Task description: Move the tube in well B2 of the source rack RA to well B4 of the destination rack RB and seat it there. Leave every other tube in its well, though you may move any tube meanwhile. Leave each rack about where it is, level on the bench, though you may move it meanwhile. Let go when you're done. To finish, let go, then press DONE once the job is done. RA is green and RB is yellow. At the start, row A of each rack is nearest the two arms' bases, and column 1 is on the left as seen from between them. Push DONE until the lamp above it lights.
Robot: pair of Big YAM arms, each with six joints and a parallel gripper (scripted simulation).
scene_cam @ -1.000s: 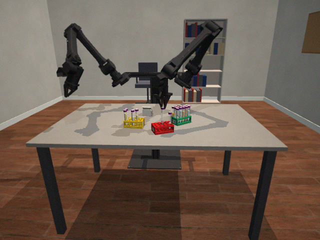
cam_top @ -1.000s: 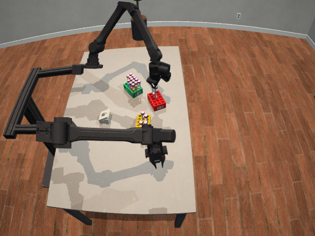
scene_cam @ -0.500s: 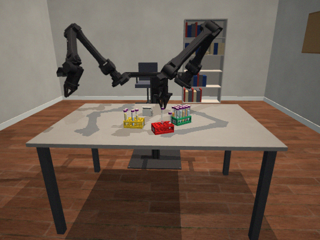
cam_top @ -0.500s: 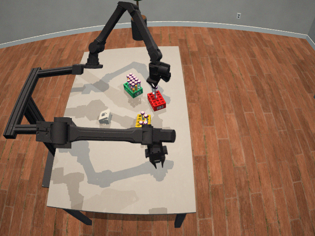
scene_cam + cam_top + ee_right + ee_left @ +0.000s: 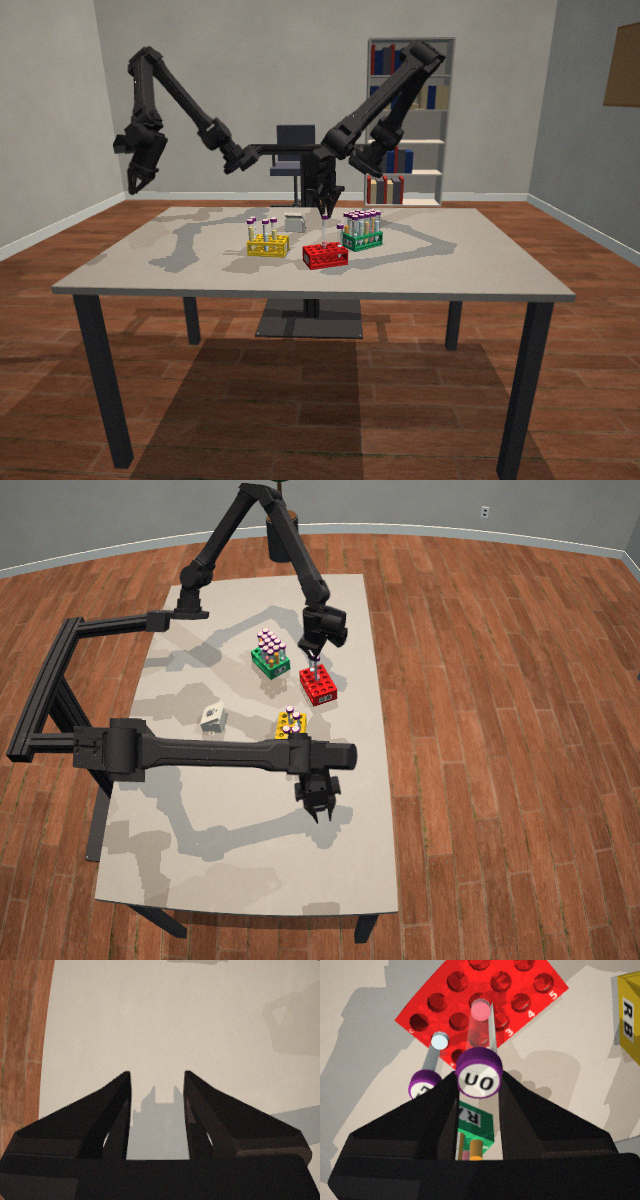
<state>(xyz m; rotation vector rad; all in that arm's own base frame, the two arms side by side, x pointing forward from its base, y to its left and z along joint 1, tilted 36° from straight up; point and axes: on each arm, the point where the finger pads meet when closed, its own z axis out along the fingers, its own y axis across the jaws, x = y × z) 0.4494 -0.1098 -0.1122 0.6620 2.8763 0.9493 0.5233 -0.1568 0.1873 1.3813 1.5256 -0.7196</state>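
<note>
Item, red rack (image 5: 311,695) (image 5: 325,261) (image 5: 485,987): numerals 3, 4 and 5 legible along one edge in the left wrist view, a small C by a corner well
Item, yellow rack RB (image 5: 279,733) (image 5: 267,253) (image 5: 626,985): black RB on a white end label; four purple-capped tubes visible in the top view
Item, green rack RA (image 5: 271,672) (image 5: 363,244) (image 5: 487,1132): RA label inverted and partly covered; crowded with purple-capped tubes
Item, white box (image 5: 210,722) (image 5: 295,223): on the table, its writing too small to read
Item, left gripper (image 5: 313,654) (image 5: 325,213) (image 5: 479,1075): fingers narrowly apart, closed on the cap of an upright tube; cap marked with two characters, UO as seen or On if inverted
Item, held tube (image 5: 324,227) (image 5: 479,1067): purple cap, pinkish lower end, suspended over the red rack with its bottom close to the wells; whether it has entered one cannot be told
Item, second purple-capped tube (image 5: 339,227) (image 5: 424,1083): near the held one, cap lettering partly hidden
Item, right gripper (image 5: 324,820) (image 5: 133,191) (image 5: 159,1073): fingers parted partway, nothing between them, above the table well apart from the racks
Item, tube for B4: identity uncertain; the held tube may be it, directly between the left fingers, but the well of origin cannot be read
</note>
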